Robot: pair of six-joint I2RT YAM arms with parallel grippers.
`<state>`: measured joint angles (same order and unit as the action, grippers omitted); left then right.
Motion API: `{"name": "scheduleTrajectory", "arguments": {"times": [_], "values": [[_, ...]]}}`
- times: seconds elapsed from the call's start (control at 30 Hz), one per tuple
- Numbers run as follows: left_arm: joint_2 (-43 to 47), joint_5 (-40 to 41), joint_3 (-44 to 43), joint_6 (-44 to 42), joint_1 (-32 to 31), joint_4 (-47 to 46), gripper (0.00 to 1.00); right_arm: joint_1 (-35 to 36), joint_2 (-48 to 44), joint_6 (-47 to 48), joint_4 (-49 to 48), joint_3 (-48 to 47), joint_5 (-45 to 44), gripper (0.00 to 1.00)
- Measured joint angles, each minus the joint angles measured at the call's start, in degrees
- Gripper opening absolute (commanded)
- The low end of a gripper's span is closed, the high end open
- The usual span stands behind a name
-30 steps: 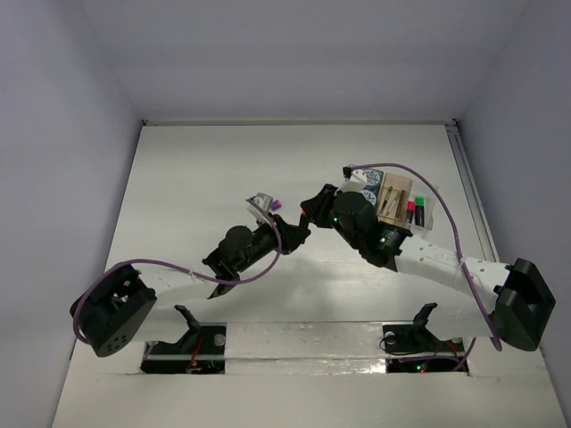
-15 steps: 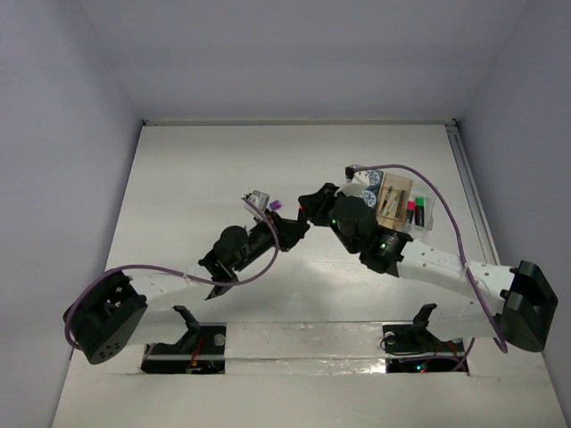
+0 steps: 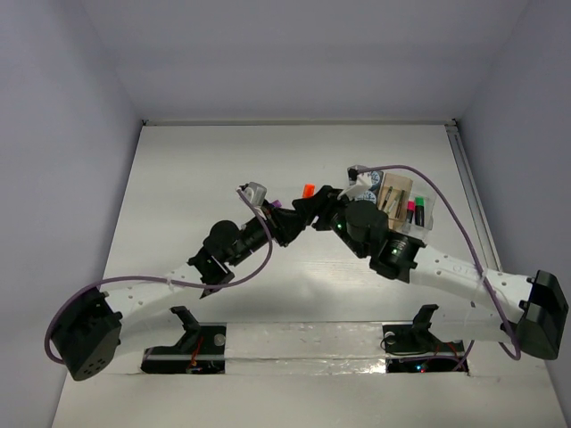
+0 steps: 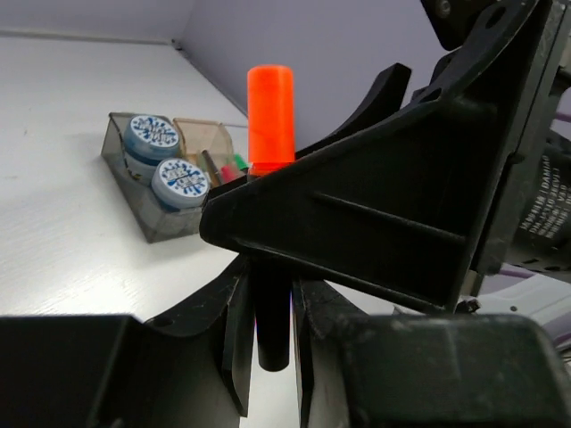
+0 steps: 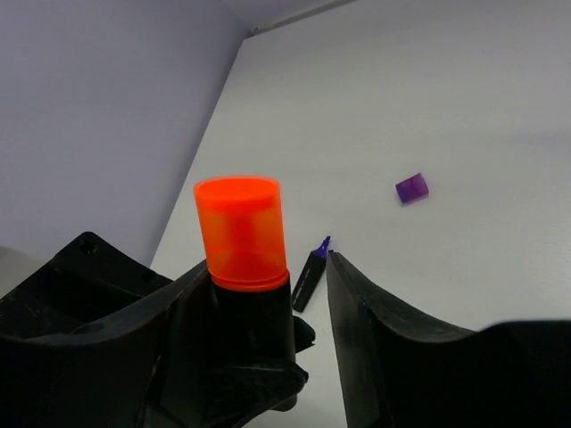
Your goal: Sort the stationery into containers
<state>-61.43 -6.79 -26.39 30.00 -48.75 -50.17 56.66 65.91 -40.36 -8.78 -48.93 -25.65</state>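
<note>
Between left fingers (image 4: 236, 348), orange-capped highlighter (image 4: 270, 111)

The white counter (image 3: 196, 169) carries a clear box (image 4: 143, 209) just to the right of the right gripper (image 3: 312, 203), with two blue-and-white round pieces (image 4: 178, 181) standing in its end compartment. Ahead of that gripper, an uncapped black highlighter (image 5: 310, 267) lies flat on the counter. A loose purple cap (image 5: 411, 188) lies farther out, apart from it.

Locate the orange-capped highlighter (image 4: 270, 116): black body, upright, raised over the middle of the table (image 3: 196, 178). At far right, the clear box (image 4: 125, 187) holds two blue-and-white round pieces (image 4: 153, 132) side by side. An uncapped purple-tipped marker (image 5: 310, 272) and a loose purple cap (image 5: 411, 188) lie apart on the table.
</note>
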Motion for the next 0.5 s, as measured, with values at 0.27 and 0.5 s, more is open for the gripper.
{"name": "scheduleTrajectory", "arguments": {"times": [0.27,0.5], "values": [[2.2,-0.7,-0.3,-1.1,0.0,-0.1,0.00,0.4,-4.9,2.0,4.2,-2.1,3.3,0.74],[3.9,-1.7,-0.3,-1.1,0.0,0.1,0.00,0.4,-7.4,4.3,8.1,-4.6,5.6,0.85]]}}
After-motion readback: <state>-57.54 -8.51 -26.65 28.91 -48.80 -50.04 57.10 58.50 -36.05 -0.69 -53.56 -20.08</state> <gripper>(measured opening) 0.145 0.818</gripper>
